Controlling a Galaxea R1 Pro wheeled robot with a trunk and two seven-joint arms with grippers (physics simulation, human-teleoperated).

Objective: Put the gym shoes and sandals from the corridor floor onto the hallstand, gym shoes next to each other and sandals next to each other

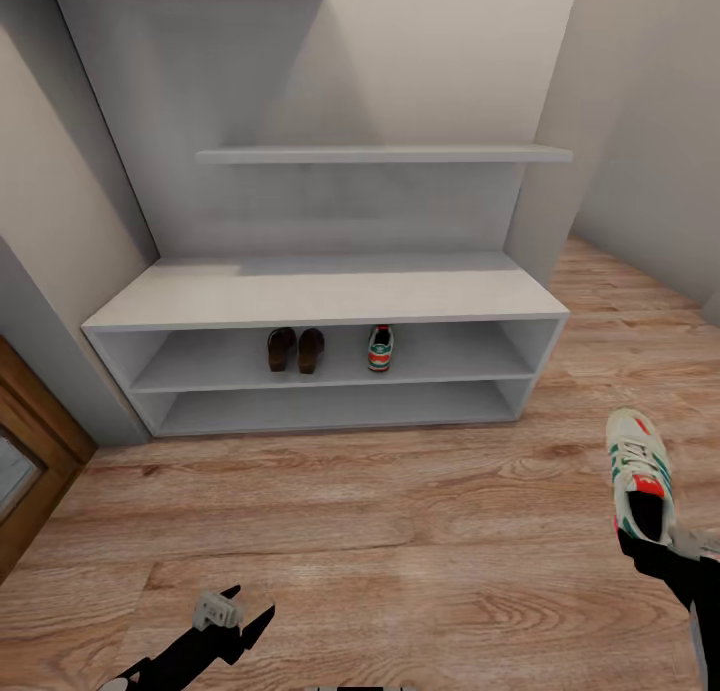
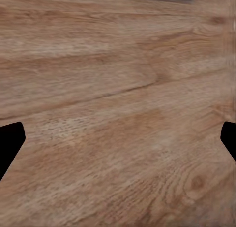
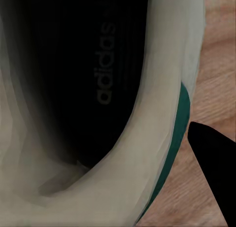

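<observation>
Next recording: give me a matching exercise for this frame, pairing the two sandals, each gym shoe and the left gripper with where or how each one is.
Things:
1. two sandals
2. gym shoe on the rack
3. second gym shoe
4. left gripper

Places or states:
A. held by the right gripper above the corridor floor
B. open and empty, over bare floor
C. side by side on the upper open shelf of the hallstand
D. alone on the same shelf, apart from the brown pair

Pairs: 1-C, 2-D, 3-A, 4-B
</observation>
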